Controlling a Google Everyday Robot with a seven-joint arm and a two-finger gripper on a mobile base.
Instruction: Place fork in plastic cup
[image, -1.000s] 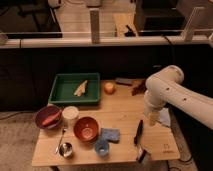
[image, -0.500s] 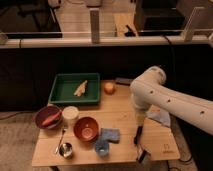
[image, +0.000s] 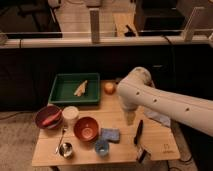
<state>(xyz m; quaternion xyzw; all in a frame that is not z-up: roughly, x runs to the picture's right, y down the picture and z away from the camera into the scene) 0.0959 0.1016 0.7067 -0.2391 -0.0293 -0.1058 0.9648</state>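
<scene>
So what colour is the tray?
Green tray, clearest in the camera view; the gripper hangs over the table to its right.

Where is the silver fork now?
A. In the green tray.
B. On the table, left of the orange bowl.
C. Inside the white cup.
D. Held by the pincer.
B: the fork lies on the table just left of the orange bowl, while the pincer hangs over the table to the right of that bowl.

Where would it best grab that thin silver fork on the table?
Probably mid-handle, from straight above: the fork lies flat, its thin handle beside the orange bowl and metal cup, leaving little side room. The gripper hangs right of that bowl.
</scene>
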